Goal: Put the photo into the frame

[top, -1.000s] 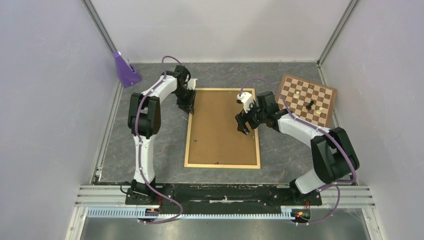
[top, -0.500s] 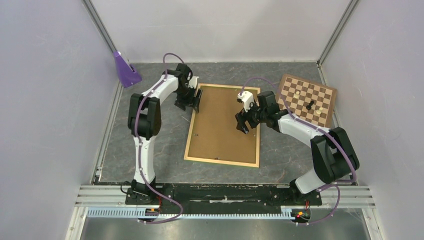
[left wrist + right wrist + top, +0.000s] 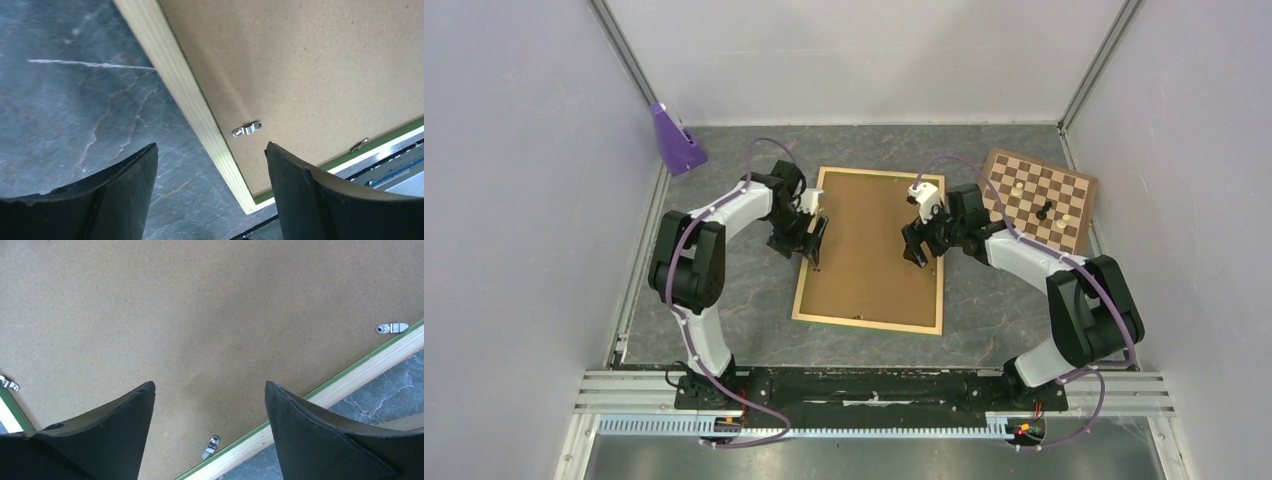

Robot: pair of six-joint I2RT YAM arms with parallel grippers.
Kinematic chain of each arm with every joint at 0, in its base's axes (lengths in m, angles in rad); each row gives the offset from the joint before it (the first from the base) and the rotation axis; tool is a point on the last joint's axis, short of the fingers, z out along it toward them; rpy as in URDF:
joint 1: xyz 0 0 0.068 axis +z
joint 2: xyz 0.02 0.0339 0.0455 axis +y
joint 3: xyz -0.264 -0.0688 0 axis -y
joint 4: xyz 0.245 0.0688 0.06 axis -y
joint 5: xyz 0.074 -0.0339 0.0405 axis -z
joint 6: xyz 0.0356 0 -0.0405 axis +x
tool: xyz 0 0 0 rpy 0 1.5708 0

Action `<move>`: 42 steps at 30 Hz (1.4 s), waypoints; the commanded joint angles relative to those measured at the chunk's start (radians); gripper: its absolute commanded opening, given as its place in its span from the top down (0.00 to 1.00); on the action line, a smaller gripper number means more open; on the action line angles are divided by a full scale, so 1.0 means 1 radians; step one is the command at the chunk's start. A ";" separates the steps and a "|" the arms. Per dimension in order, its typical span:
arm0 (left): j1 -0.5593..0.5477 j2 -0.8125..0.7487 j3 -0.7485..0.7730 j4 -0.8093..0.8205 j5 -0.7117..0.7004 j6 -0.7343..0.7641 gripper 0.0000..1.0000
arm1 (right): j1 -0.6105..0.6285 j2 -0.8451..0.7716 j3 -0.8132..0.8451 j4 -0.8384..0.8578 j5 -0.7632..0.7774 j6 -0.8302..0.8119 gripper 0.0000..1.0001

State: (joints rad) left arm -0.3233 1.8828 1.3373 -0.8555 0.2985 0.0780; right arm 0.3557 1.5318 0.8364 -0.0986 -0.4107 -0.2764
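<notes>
While our left gripper (image 3: 812, 238) hangs spread wide over the left rail of the frame (image 3: 867, 324), our right gripper (image 3: 917, 247) gapes above the brown hardboard panel (image 3: 869, 250) inside it; the frame lies pale back up on the table (image 3: 994, 310); its long axis runs away from us, far end skewed slightly right.

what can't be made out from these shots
- photo: in no view; whether it lies under the hardboard panel filling the frame is hidden.
- frame's green front: face down, only slivers in the wrist views.
- kinds of chess pieces: too small in the top view.
</notes>
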 commanded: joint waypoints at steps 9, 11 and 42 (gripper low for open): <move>-0.062 -0.025 -0.051 0.097 -0.046 0.059 0.17 | -0.018 -0.059 -0.035 0.035 -0.008 0.014 0.17; -0.067 -0.032 -0.063 0.098 -0.055 0.066 0.17 | -0.020 -0.059 -0.037 0.037 -0.010 0.014 0.17; -0.103 -0.055 -0.110 0.173 -0.175 0.023 0.30 | -0.036 -0.050 -0.045 0.039 -0.028 0.028 0.17</move>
State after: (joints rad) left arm -0.4236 1.8469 1.2171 -0.7254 0.1665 0.1143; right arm 0.3286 1.4994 0.7979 -0.0910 -0.4217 -0.2558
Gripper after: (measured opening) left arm 0.711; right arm 0.826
